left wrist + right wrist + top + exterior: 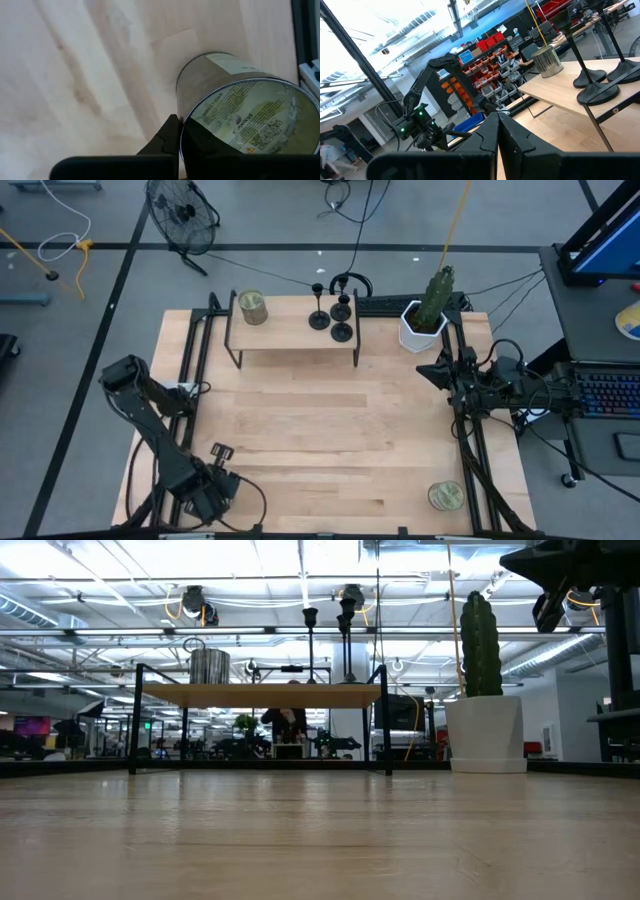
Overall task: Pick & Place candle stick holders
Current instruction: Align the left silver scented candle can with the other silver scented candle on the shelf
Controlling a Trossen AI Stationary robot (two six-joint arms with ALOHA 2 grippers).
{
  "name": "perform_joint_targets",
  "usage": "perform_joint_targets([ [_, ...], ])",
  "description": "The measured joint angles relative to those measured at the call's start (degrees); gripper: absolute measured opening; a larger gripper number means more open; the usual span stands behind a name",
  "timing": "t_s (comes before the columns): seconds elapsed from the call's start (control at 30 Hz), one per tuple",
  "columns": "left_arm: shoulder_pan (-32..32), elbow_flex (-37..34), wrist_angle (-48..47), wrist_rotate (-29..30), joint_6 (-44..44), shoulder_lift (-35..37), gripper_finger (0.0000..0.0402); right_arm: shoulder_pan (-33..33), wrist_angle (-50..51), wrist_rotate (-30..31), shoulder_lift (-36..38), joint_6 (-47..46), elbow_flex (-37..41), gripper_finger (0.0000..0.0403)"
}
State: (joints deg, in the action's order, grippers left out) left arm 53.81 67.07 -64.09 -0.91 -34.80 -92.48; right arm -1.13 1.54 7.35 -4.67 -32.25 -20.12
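Three black candle stick holders stand on their round bases on a small wooden shelf at the table's far middle. They also show in the low view and the right wrist view. My left gripper is shut and low at the near left. A greenish-gold jar candle is held there by its rim, its labelled bottom toward the camera; the high view hides it. My right gripper is shut and empty, raised at the table's right edge.
A second jar candle stands on the shelf's left end. A third stands at the table's near right corner. A cactus in a white pot stands at the far right. The middle of the wooden table is bare.
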Motion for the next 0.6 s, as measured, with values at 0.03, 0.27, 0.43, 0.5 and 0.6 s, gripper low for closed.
perform_joint_targets([
  [0.03,-0.5,0.0,-0.1,0.6,0.0,0.5,0.0001,0.0,0.0,0.0,0.0,0.0,0.0,0.0000],
  [0.27,-5.8,0.0,0.1,4.4,-2.2,5.3,0.0001,0.0,0.0,0.0,0.0,0.0,0.0,0.0000],
  [0.43,-11.6,0.0,0.1,5.5,-5.7,8.5,0.0001,0.0,0.0,0.0,0.0,0.0,0.0,0.0000],
  [0.5,-14.2,0.0,0.6,5.6,-6.3,9.3,0.0001,0.0,0.0,0.0,0.0,0.0,0.0,0.0000],
  [0.6,-17.9,0.0,1.4,5.6,-6.8,10.1,0.0000,0.0,0.0,0.0,0.0,0.0,0.0,0.0000],
])
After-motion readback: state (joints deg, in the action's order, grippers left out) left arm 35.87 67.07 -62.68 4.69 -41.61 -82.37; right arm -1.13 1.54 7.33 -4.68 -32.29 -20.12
